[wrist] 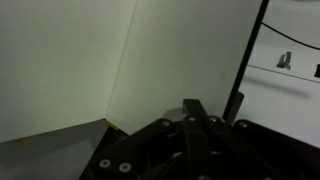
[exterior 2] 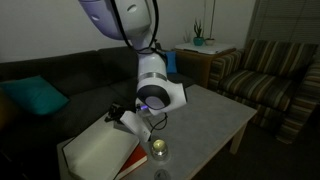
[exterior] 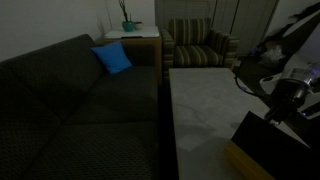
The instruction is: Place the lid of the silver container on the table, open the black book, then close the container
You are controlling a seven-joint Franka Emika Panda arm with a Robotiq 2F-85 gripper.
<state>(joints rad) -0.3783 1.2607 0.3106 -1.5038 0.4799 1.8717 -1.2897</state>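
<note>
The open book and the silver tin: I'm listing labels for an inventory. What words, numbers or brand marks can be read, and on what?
None can be read.
The black book shows only pale, blank-looking pages in the wrist view.
The silver container is too small and dim in an exterior view for any mark to show.

Matt paper pgs on book [exterior 2: 95, 150], shiny metal container [exterior 2: 158, 150], mottled stone-look table [exterior 2: 215, 115].

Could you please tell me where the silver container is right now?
In an exterior view, the silver container sits on the table near its camera-side edge, just right of the open black book in the picture.
</note>
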